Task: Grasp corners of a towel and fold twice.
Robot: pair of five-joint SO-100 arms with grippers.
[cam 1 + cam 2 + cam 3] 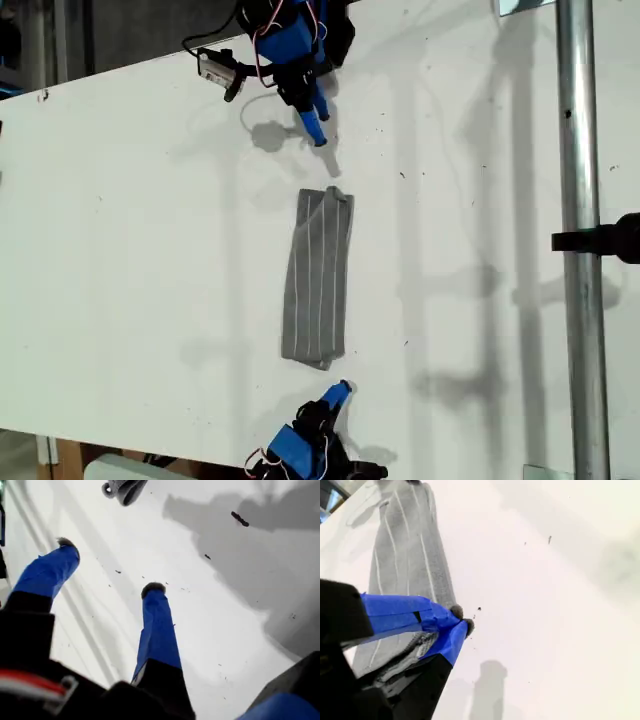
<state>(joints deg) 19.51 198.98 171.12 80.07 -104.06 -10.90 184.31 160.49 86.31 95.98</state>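
Note:
The grey striped towel (318,275) lies folded into a long narrow strip in the middle of the white table (120,250). My first gripper (318,135) hangs at the top of the exterior view, a short way off the strip's upper end, where stacked corners (330,195) lie. It is open with nothing between its blue fingers (157,625); the towel's end (122,490) shows ahead of it. My second gripper (343,388) sits at the bottom of the exterior view, just past the lower end. It is shut (462,621) and empty, beside the towel (407,555).
A metal pole (575,240) with a black clamp (610,238) runs down the exterior view's right side. The table's edge crosses the exterior view's top left and bottom left. Small dark specks (240,518) dot the surface.

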